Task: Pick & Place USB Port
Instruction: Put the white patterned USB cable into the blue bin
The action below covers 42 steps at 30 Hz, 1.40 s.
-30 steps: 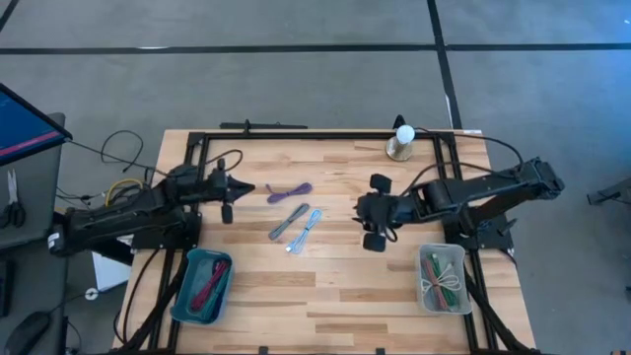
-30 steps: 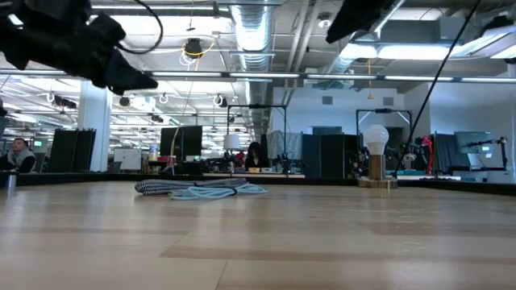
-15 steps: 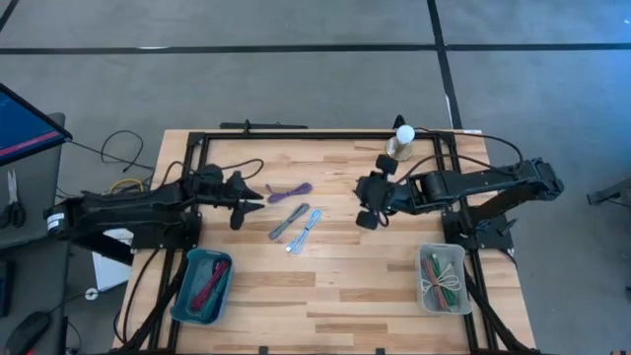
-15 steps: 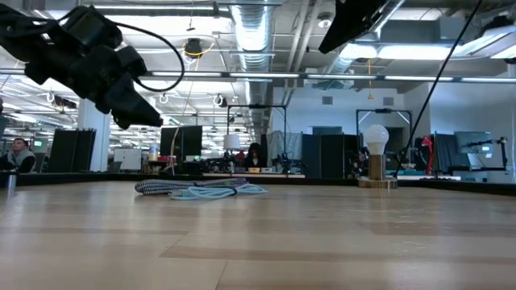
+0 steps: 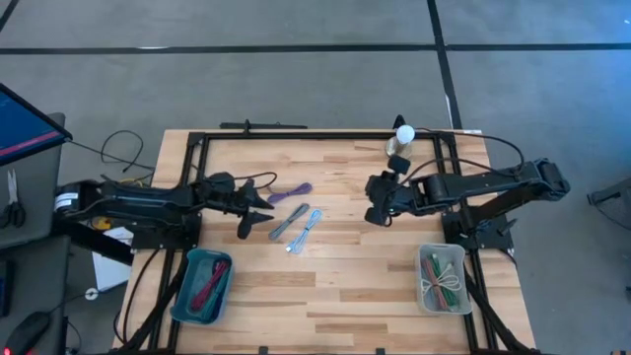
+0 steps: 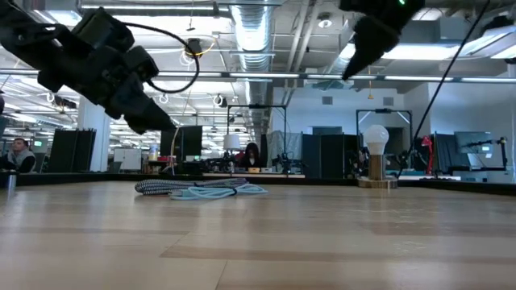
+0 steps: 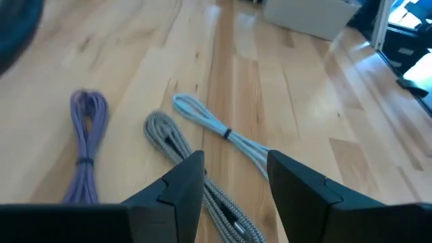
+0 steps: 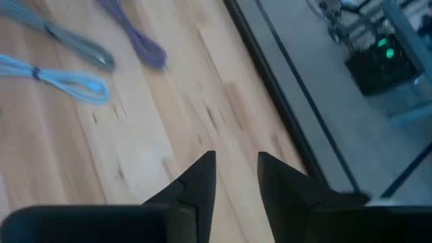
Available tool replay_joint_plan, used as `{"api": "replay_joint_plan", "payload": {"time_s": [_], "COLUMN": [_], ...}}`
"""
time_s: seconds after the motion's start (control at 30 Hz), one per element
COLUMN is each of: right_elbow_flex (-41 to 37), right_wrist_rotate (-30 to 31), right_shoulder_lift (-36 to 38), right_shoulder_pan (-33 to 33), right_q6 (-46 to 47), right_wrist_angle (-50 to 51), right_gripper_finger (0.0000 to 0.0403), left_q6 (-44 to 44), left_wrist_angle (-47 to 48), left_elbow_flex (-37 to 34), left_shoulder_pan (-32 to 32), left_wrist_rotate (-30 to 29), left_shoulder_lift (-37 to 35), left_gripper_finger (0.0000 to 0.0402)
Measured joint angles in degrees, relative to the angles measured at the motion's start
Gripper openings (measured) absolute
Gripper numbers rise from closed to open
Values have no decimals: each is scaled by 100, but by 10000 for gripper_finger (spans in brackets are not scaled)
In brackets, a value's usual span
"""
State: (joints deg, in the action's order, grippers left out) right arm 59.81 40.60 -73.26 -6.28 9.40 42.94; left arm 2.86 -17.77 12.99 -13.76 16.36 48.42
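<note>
Three tied cable bundles lie flat on the wooden table: a purple one (image 5: 289, 192), a grey braided one (image 5: 286, 222) and a light blue one (image 5: 308, 230). My left gripper (image 5: 258, 204) hovers just left of them, open, fingers pointing toward the table's right. In the left wrist view its fingertips (image 7: 236, 179) stand above the grey bundle (image 7: 174, 142), with the purple bundle (image 7: 86, 128) and the blue bundle (image 7: 223, 128) to either side. My right gripper (image 5: 375, 207) hangs right of the bundles, its fingers (image 8: 236, 169) a little apart with nothing between them.
A teal bin (image 5: 202, 286) with reddish cables sits at the near left. A pale bin (image 5: 442, 279) with mixed cables sits at the near right. A lamp-like bulb on a stand (image 5: 399, 141) stands at the far edge, close behind my right arm.
My left gripper has moved toward the table's right, closing in on the cable bundles and dropping lower, and its fingers have opened. My right gripper has drawn back toward the far edge. The bundles have stayed where they were.
</note>
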Motion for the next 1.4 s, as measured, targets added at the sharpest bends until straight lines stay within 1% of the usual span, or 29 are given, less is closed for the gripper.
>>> {"api": "replay_joint_plan", "payload": {"time_s": [0.1, 0.17, 0.4, 0.6, 0.73, 0.87, 1.0, 1.17, 1.4], "right_elbow_flex": [-532, -845, -1885, -2475, -2716, -2971, -3186, -3438, -3486], "right_wrist_rotate": [66, 234, 746, 977, 1104, 1203, 1236, 1237, 1276], "right_shoulder_lift": [349, 652, 1995, 2964, 3375, 3623, 3736, 3775, 3777], "right_shoulder_pan": [-39, -105, -492, -656, -683, -682, -682, -682, -678], "right_q6": [337, 503, 550, 417, 357, 362, 369, 371, 371], "right_wrist_angle": [-18, -149, -889, -1431, -1560, -1598, -1730, -1954, -2004], "right_gripper_finger": [89, 82, 71, 71, 71, 71, 71, 71, 71], "left_q6": [249, 360, 545, 1112, 1160, 1318, 1394, 1418, 1412], "left_wrist_angle": [-79, -274, -847, -893, -943, -991, -1108, -1504, -1567], "left_elbow_flex": [0, 2, 2, 2, 2, 2, 2, 7, 352], "left_shoulder_pan": [-2, -2, -2, 77, 241, 333, 337, 337, 383], "left_wrist_rotate": [-52, -136, -151, -250, -442, -622, -631, -627, -539], "left_shoulder_lift": [267, 455, 947, 1380, 1687, 1913, 2130, 2417, 3080], "left_gripper_finger": [163, 167, 177, 182, 187, 194, 199, 200, 203]}}
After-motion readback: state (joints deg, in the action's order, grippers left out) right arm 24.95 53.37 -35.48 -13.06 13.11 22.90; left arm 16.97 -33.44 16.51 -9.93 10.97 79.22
